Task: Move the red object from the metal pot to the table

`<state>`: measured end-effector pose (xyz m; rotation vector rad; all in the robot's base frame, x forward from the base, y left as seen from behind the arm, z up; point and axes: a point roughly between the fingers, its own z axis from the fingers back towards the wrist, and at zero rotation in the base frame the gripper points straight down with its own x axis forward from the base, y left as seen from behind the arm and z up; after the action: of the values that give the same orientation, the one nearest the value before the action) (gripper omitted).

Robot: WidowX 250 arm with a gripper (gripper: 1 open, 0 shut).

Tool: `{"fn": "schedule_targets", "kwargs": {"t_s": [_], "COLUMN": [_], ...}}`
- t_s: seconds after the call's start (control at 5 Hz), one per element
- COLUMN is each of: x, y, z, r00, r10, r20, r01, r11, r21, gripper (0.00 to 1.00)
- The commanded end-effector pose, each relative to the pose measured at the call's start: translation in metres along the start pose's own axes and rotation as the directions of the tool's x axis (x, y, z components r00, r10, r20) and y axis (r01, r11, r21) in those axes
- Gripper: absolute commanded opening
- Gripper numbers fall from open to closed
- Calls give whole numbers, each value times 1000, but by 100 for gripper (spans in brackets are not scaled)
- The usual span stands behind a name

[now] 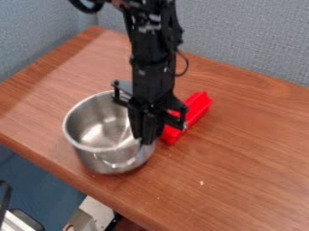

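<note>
**Block on the Table, Claw on the Pot's Rim**

Claw (pixel 150 137) first: in the single camera view we see it pointing straight down, its dark fingers drawn together into one narrow tip with the pot's rim between them. We read it as clenched on the near right rim of the metal pot (pixel 87 122).

From the same view, the red object (pixel 189 115) lies flat on the table (pixel 54 77), just to the right of the pot and partly hidden behind the arm's lower end. It rests outside the pot, close beside its wall; we cannot tell whether the two touch. The pot's shiny interior looks empty, with only reflections showing.

As for the step in hand, we judge the transfer itself done: the block sits on the wood and the fingers no longer hold it. What is under way now, in our view, is a shift of the pot by its rim. The next move carries the gripped pot on to the right.

We find no brand, label or legible writing on the pot, the block or the arm.
</note>
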<state>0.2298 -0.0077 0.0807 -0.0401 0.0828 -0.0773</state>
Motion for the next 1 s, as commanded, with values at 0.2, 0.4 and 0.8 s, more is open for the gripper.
{"fn": "schedule_targets", "kwargs": {"t_s": [0.2,0.4,0.8], "x": [13,20,36], "y": [-8,-39,-105], "z": [19,7,-21], "r00": [996,997,985], "r10": [-83,-77,-171], "r20": [37,10,-14], "r01": [81,76,171], "r11": [995,993,976], "r21": [57,93,135], "gripper": [0,0,0]}}
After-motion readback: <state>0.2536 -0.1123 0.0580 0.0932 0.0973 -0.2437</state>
